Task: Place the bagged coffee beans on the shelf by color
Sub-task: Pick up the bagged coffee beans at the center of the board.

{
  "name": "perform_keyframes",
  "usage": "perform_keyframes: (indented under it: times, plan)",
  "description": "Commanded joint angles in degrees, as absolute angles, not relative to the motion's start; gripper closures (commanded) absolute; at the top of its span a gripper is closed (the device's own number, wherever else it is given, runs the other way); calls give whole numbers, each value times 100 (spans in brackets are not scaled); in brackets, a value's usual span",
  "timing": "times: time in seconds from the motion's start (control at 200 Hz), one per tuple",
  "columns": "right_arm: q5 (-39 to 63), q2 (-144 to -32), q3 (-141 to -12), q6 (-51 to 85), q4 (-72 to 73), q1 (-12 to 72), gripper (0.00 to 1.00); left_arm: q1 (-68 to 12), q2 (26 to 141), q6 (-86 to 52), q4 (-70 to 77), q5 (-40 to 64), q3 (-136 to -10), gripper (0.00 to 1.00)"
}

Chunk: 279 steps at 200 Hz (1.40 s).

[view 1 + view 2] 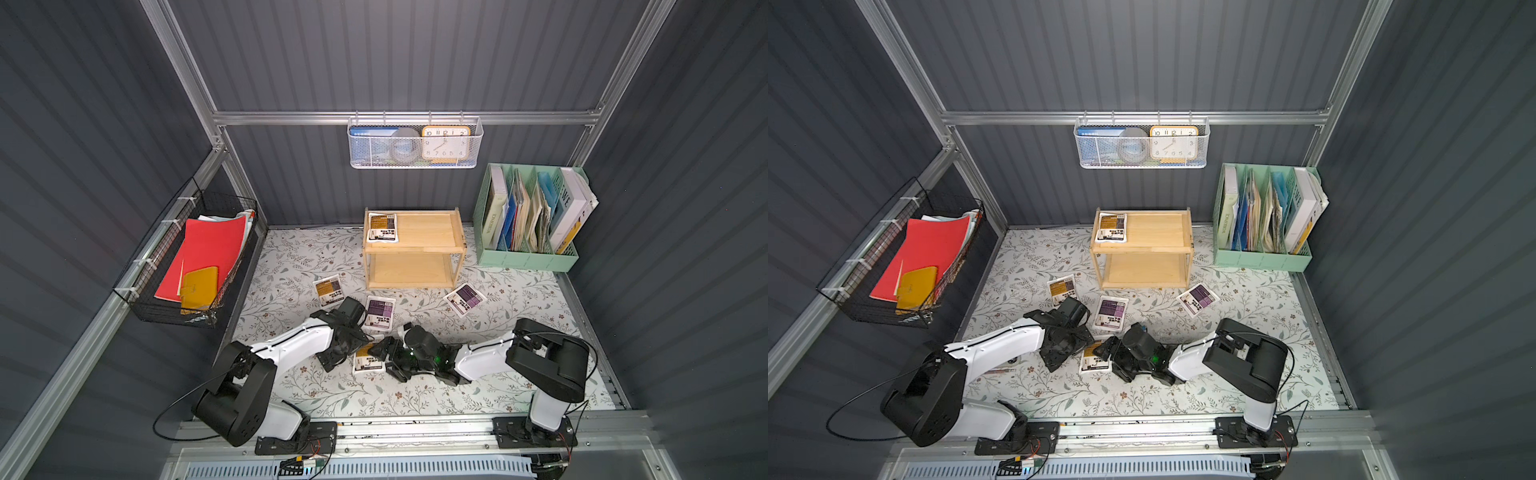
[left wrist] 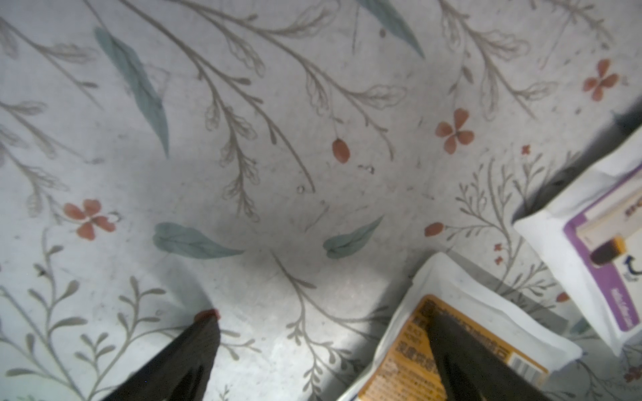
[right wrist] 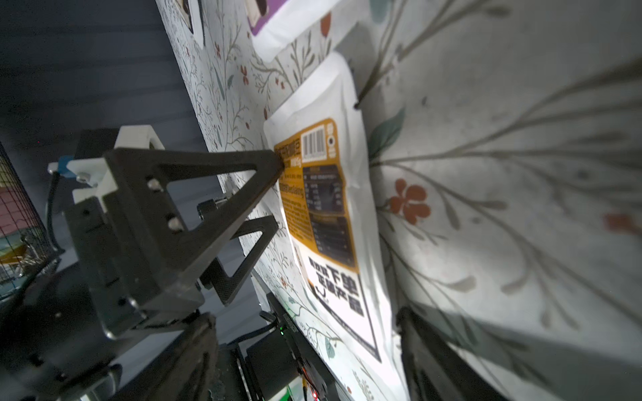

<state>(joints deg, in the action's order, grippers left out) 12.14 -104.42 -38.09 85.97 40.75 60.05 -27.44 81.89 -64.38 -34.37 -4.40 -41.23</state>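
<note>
The wooden shelf [image 1: 415, 268] [image 1: 1144, 270] stands at the back of the table, with one yellow-label pouch [image 1: 382, 227] on the left of its top tray. On the table lie a yellow pouch [image 1: 328, 290] and two purple ones [image 1: 380, 313] [image 1: 464, 299]. Another yellow pouch [image 1: 368, 360] [image 3: 330, 208] lies between my two grippers. My left gripper [image 2: 321, 312] [image 1: 347, 355] is open, with one fingertip [image 2: 451, 333] resting on this pouch's label. My right gripper [image 3: 304, 312] [image 1: 384, 353] is open and straddles the pouch's near end.
A mint-green file organizer [image 1: 528, 257] with books stands at the back right. A black wire basket [image 1: 187, 257] with red folders hangs on the left wall. A white mesh basket [image 1: 415, 143] with a clock hangs on the back wall. Both arms meet low at the table's front middle.
</note>
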Motion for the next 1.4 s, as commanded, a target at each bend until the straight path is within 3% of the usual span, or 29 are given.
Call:
perform_keyframes:
  times: [0.0,0.165,0.495,0.625,0.97,1.391]
  plan:
    - [997,-10999,-3570,8728,4097,5925,23,-2751,8294,-6370,-3243,-339,-3841,0]
    - [1159,-11409,-3560,8896,4723,5867,38,-2751,8144,-6415,-3226,-350,-3798,0]
    - [1356,-11412,-3618,8824,4777,5836,82,-2777,7836,-6452,-3154,-383,-3877,0]
    - [1354,-11332,-3603,8811,4790,5835,94,-2784,7703,-6441,-3240,-516,-4066,0]
    - [1599,-10347,-3415,8635,4249,5836,95,-2786,7226,-6343,-3577,-1032,-5137,0]
    - [1556,-8346,-3622,7984,2164,5462,98,-2786,7191,-5512,-3432,-1590,-6582,0]
